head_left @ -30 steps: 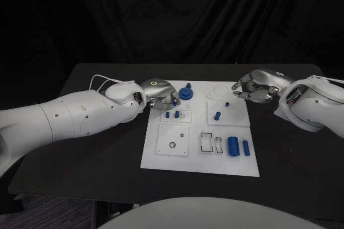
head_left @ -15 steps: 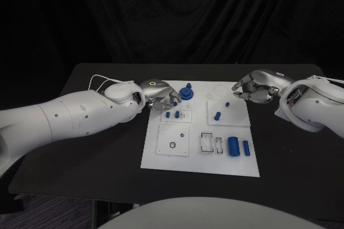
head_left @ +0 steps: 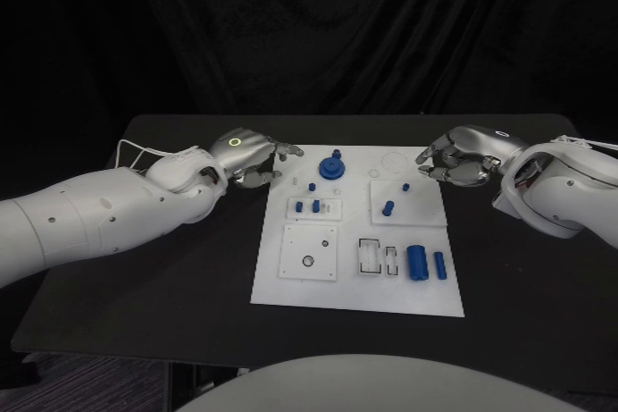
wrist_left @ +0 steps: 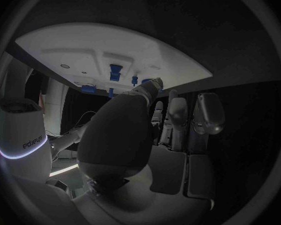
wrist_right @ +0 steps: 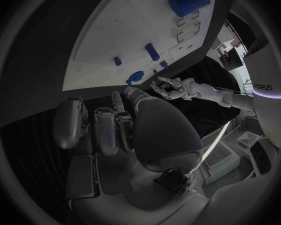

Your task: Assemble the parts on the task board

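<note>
— Since the task board (head_left: pixel 359 291) lies in the middle of the black table (head_left: pixel 168 278), where do the parts sit against the fingers?

— The round blue part with a peg on top (head_left: pixel 332 168) stands at the board's far edge, a short way off the left hand's (head_left: pixel 254 155) fingertips and apart from them. Two small blue pegs (head_left: pixel 306 206) stand upright in a plate nearer the robot than those fingers. The large blue cylinder (head_left: pixel 419 262) and the slimmer blue cylinder (head_left: pixel 440 265) beside it lie well apart from both hands, on the board's near right part.

— And the left hand?

— Its fingers are spread and hold nothing (the wrist view shows them extended side by side, with gaps). It hovers over the table just beside the board's far left corner.

— The right one?

— The right hand (head_left: pixel 455 158) is at the board's far right corner, fingers curled inward toward the palm. Whether anything is pinched inside, I cannot tell. Two small blue pieces (head_left: pixel 399 197) sit on a plate just nearer the robot than those curled fingers.
</note>
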Controlling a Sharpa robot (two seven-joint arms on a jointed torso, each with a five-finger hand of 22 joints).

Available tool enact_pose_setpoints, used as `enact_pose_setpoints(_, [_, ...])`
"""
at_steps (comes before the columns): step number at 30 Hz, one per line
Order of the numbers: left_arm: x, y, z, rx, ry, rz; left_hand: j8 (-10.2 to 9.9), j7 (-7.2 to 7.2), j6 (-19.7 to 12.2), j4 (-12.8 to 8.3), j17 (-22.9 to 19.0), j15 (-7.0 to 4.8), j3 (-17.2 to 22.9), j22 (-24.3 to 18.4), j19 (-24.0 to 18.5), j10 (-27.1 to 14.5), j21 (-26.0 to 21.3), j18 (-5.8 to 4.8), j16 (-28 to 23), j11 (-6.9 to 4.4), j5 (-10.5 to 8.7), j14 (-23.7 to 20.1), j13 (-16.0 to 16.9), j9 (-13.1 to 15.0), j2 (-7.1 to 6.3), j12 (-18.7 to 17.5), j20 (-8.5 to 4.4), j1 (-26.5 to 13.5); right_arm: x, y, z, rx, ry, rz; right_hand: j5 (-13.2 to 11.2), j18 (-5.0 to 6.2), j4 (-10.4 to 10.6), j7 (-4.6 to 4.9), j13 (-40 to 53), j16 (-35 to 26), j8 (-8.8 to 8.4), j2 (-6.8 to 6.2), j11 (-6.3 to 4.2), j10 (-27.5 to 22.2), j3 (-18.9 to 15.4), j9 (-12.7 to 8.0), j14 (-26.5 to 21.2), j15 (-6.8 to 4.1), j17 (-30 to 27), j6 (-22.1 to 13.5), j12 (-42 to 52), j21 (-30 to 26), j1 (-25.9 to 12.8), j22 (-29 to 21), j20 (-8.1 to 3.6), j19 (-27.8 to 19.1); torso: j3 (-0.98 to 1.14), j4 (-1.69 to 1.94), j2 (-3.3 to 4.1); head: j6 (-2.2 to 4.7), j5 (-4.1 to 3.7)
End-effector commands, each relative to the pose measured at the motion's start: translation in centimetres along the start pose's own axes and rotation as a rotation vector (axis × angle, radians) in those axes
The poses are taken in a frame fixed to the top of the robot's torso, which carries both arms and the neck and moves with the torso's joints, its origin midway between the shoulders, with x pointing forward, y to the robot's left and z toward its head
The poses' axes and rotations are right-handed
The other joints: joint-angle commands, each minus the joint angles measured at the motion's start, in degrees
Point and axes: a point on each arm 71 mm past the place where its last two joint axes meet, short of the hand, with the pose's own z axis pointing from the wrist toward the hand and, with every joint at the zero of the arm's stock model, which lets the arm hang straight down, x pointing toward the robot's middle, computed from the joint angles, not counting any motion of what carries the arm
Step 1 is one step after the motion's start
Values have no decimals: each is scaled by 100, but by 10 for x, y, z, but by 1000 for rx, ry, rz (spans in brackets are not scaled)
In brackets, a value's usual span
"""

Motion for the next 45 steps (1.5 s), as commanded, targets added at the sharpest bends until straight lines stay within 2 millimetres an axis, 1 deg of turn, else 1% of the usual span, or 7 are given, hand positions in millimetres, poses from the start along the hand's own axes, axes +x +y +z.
enact_pose_setpoints(1, [-15, 7, -15, 22, -189, -80, -21, -142, -319, 69, -1323, 61, -43, 405, -862, -416, -1134, 233, -1000, 6, -58, -1070, 38, -182, 5, 57, 36, -29, -5, 6, 0, -19, -17, 11, 8, 200, -64, 27, -484, -703, -47, -149, 31, -1301, 175, -31, -277, 57, -36, -5, -1220, -834, 61, 406, 42, -422, -2, -9, 5, -1, 11])
enact_pose_setpoints(3, [-21, 17, -30, 31, -238, -204, 15, 7, -94, 358, -2274, 408, -147, -270, -2458, -1083, -3083, 362, -2624, 105, -108, -2463, 66, -190, 35, 91, 250, -195, -11, 11, 0, -36, -28, 13, 318, 232, -218, 48, -1726, -963, -14, -298, 72, -3109, 402, -20, -404, 69, -244, 50, -2865, -1081, 233, 315, 51, -514, -2, -7, 6, -1, -14])
enact_pose_setpoints(7, [-28, 27, -50, 30, -285, -459, 162, 191, 811, 671, -3026, 539, -350, -754, -3432, -1420, -4116, 325, -3888, -126, 266, -3150, -14, -91, 108, 334, 306, -234, -19, 18, 1, -60, -30, -30, 1534, 199, -708, 76, -2340, -871, 354, -565, 172, -3622, 722, 334, -396, 147, -227, 292, -3669, -940, 452, 428, 81, -438, -1, -8, 12, -1, -34])
enact_pose_setpoints(14, [-30, 29, -65, 22, -314, -897, 52, 520, 985, 999, -4334, 507, -1102, -2374, -4989, -2307, -6322, 351, -6257, -273, 562, -4920, -807, -409, 492, 414, 338, -183, -20, 26, 5, -88, -32, -161, 606, 216, -1036, -15, -3045, -954, 544, -664, 405, -4016, 896, 702, -619, 328, -382, -223, -4420, -1018, 332, 542, 242, -630, -7, -10, 31, -1, 117])
enact_pose_setpoints(20, [-24, 23, -69, -14, -368, -1260, 32, 451, 682, 1010, -4881, 765, -2025, -3222, -5316, -2937, -6410, 387, -6909, -92, 1135, -5680, -1675, -606, 855, 248, 601, -339, -16, 26, 4, -69, -82, -271, 222, 239, -1131, -198, -3391, -903, 548, -907, 490, -4411, 1187, 860, -664, 343, -467, -602, -4762, -1067, 26, 518, 301, -663, -45, 50, 21, -1, 67])
enact_pose_setpoints(34, [-5, 12, -73, -16, -322, -1641, -103, 278, -1255, 1002, -5304, 1028, -2945, -3996, -5588, -3704, -6381, 353, -6989, 160, 995, -6363, -2404, -1013, 1451, -173, 819, -304, -3, 15, 3, -38, -53, -288, -401, 198, -1196, -53, -4275, -707, 231, -824, 646, -4937, 1051, 802, -623, 519, -581, -867, -5357, -966, -127, 547, 453, -503, -141, 226, -1, -1, -183])
enact_pose_setpoints(45, [3, 11, -75, -36, -312, -1671, -58, 442, -1069, 952, -5336, 1028, -2996, -4144, -5593, -3572, -6372, 348, -6968, 291, 1171, -6308, -2383, -1015, 1608, -13, 816, -29, 5, 9, 4, -29, -47, -249, -114, 139, -1167, -9, -4797, -454, 194, -748, 595, -4098, 1031, 746, -455, 500, -549, -582, -5250, -613, -117, 654, 449, -218, -181, 235, -45, -1, -376])
